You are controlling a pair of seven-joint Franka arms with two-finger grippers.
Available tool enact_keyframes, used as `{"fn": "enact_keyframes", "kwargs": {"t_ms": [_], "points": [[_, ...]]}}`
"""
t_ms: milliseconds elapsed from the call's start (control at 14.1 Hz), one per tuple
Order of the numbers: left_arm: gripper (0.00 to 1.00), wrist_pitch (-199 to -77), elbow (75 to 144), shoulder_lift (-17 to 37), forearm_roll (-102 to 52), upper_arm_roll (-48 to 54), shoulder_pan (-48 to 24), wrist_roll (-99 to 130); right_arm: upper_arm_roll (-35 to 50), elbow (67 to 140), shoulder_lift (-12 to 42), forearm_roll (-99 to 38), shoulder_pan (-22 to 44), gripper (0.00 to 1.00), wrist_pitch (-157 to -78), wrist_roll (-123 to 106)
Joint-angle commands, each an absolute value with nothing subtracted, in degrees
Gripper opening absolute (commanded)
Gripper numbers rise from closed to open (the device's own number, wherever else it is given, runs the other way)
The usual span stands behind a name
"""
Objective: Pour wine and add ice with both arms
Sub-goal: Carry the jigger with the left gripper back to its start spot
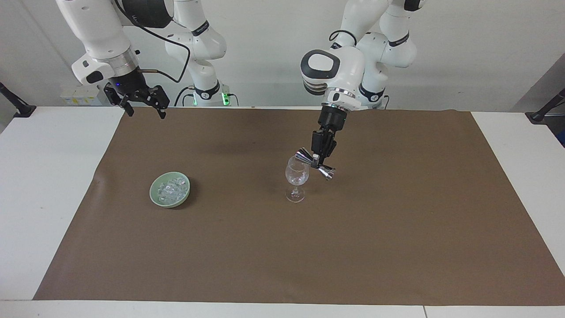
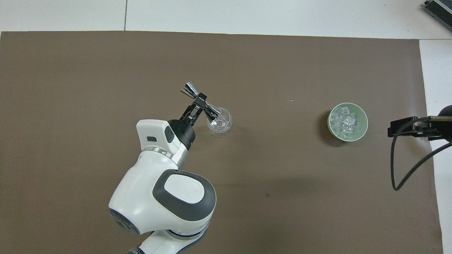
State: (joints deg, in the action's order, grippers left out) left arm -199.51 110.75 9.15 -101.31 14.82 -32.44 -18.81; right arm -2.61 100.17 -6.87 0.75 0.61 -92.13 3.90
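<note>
Left end effector (image 1: pixel 316 164) is clamping the jigger (image 1: pixel 314 164) tilted over the wine glass (image 1: pixel 296 178); right end effector (image 1: pixel 142 106), gaping wide, is waiting near the ice (image 1: pixel 171 189) in its bowl (image 1: pixel 155 194).

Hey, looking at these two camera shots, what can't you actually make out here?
- Liquid in the wine glass: clear on clear, both views.
- Whether the jigger in the left gripper touches the rim: too small, both views.
- Right gripper: partly cut off by the overhead view's edge.
- Ice count in the green bowl: chunks blend together.
</note>
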Motion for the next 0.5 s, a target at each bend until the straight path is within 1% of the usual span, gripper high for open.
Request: {"fn": "enact_keyframes", "kwargs": {"t_ms": [0, 212, 283, 425], "points": [[0.00, -199.9, 110.5, 7.0, -105.8, 14.8, -29.0, -18.8, -2.5, 101.8, -8.2, 0.8, 0.2, 1.00, -93.3, 2.3], [0.00, -194.3, 112.6, 2.2, -115.6, 14.9, -22.7, -18.8, -2.5, 101.8, -8.2, 0.8, 0.2, 1.00, -93.3, 2.3], [0.00, -191.5, 114.8, -0.1, -118.3, 14.9, -19.7, -18.8, -2.5, 101.8, -8.2, 0.8, 0.2, 1.00, -93.3, 2.3], [0.00, -183.6, 122.1, -5.8, -121.3, 14.6, -14.0, -17.8, -2.5, 101.8, -8.2, 0.8, 0.2, 1.00, -93.3, 2.3]]}}
